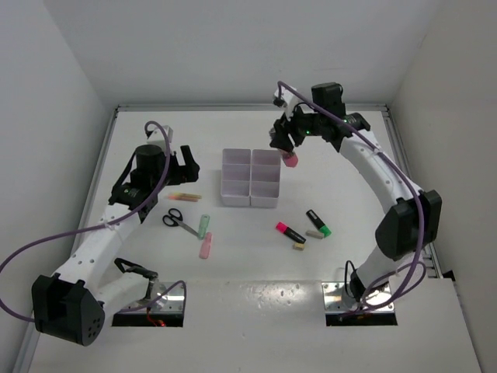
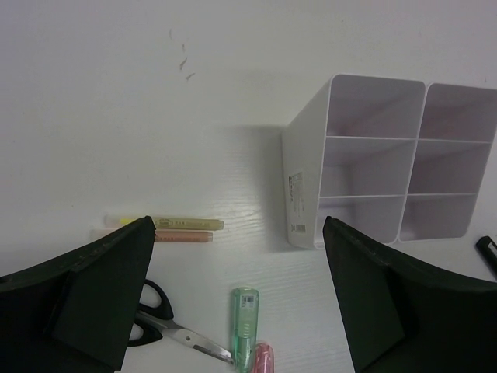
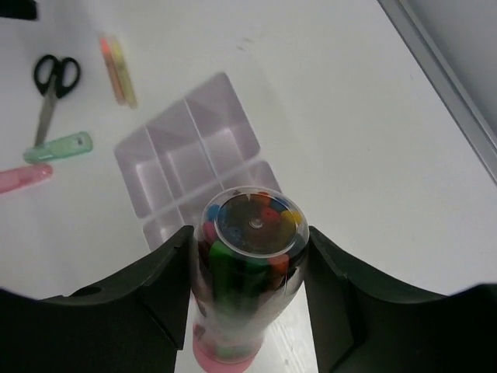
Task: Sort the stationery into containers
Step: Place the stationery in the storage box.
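Observation:
The white six-compartment tray (image 1: 235, 200) stands mid-table; it also shows in the left wrist view (image 2: 299, 186) and the right wrist view (image 3: 167, 167). My right gripper (image 1: 286, 148) (image 3: 248, 287) is shut on a clear tube of coloured pens with a pink cap (image 1: 289, 159) (image 3: 252, 256), held above the tray's far right part. My left gripper (image 1: 180, 165) (image 2: 237, 264) is open and empty above the table left of the tray. Below it lie black-handled scissors (image 1: 177, 220) (image 2: 159, 322), a green stick (image 1: 203, 225) (image 2: 244, 318), a pink stick (image 1: 206, 245) (image 2: 262, 359) and two thin pencils (image 1: 185, 196) (image 2: 182, 229).
A pink highlighter (image 1: 290, 231), a green highlighter (image 1: 318, 222) and two small beige erasers (image 1: 298, 246) lie right of and nearer than the tray. White walls close in the table at the left, back and right.

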Controlling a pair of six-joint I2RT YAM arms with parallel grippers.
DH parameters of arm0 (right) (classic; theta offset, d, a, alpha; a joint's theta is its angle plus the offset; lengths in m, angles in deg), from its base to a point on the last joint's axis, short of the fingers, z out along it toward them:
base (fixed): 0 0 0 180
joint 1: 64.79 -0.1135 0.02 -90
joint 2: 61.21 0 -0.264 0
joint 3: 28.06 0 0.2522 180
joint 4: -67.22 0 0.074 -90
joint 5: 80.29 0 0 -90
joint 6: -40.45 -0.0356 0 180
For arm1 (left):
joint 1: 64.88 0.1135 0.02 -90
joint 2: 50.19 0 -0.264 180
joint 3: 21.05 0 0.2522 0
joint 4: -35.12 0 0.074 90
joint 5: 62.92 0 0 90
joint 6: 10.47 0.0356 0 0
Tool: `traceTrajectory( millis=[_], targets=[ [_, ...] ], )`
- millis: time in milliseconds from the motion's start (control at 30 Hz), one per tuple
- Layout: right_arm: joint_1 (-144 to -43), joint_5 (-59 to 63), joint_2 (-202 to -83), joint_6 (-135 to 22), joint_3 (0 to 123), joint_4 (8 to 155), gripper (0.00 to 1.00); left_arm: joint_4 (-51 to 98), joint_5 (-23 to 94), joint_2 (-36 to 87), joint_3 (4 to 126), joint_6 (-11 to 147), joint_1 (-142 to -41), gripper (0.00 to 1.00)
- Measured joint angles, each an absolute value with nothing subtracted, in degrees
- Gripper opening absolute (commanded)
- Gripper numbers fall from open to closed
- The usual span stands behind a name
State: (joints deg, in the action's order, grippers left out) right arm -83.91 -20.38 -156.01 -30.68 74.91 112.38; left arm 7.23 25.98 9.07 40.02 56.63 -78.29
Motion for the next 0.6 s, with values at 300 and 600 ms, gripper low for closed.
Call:
traceTrajectory(
  millis=[300,600],
  targets=[
    [-83.93,-43.57,-161.34,-27.25,68.90,92.82,0.00,7.23,24.03,9.34,40.02,57.51,-78.29,0.96],
    [-83.56,-53.51,-166.57,-24.61,66.69,80.45,0.00,7.16,23.18,10.73,40.02,58.10,-78.29,0.96]
  ],
)
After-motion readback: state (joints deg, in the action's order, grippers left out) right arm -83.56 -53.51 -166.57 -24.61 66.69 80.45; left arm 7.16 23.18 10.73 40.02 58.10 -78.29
